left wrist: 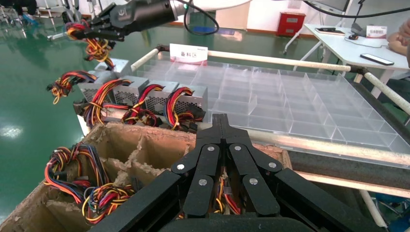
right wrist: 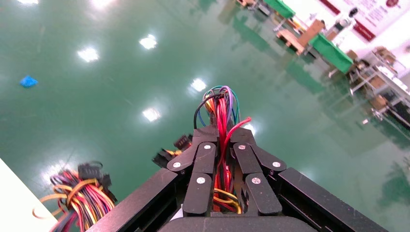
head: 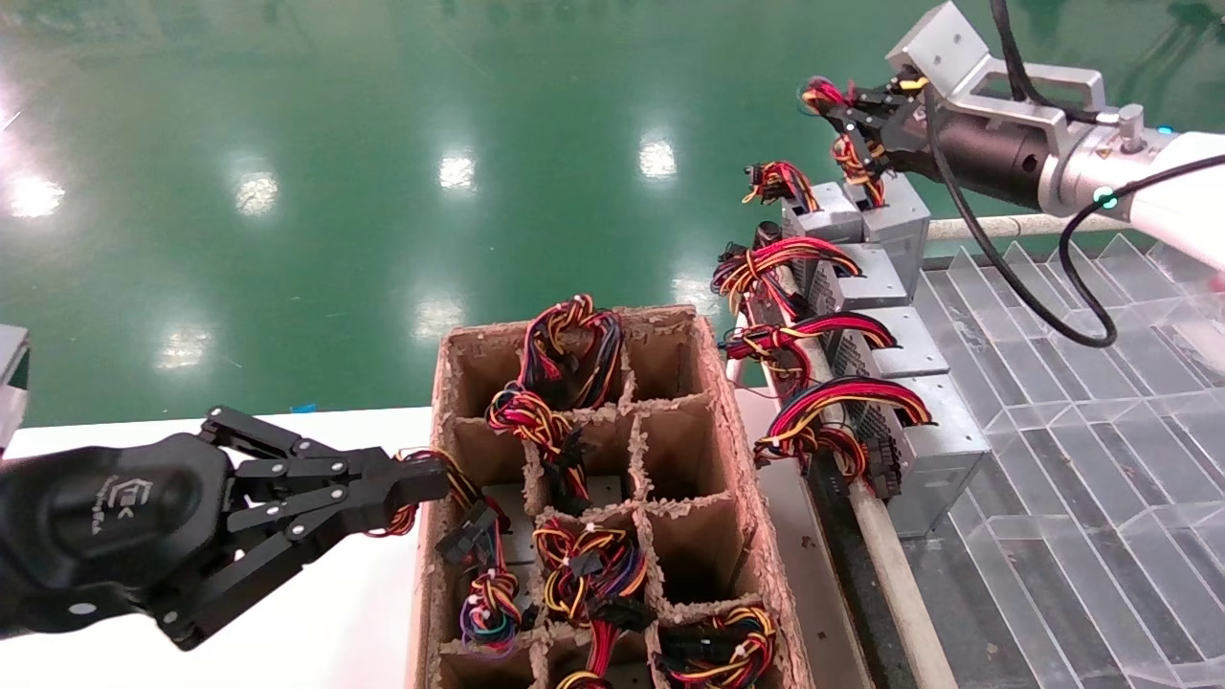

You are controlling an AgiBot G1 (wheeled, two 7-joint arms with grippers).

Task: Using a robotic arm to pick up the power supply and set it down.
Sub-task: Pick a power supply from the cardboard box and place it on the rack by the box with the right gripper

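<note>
Above our tray (head: 1072, 402), right fingers (head: 842, 113) clamped on a supply's (head: 898, 215) wires (right wrist: 221, 108); left fingers (head: 421, 483) together.

White tube arm (head: 1182, 187), black screw-studded fingers (head: 321, 488).

right pincer (right wrist: 223, 137) clamped on a wire bundle (right wrist: 221, 104) — green floor (right wrist: 121, 58) beyond.

Five power supplies (head: 914, 421); one box (head: 756, 536); two claws (head: 421, 483).
</note>
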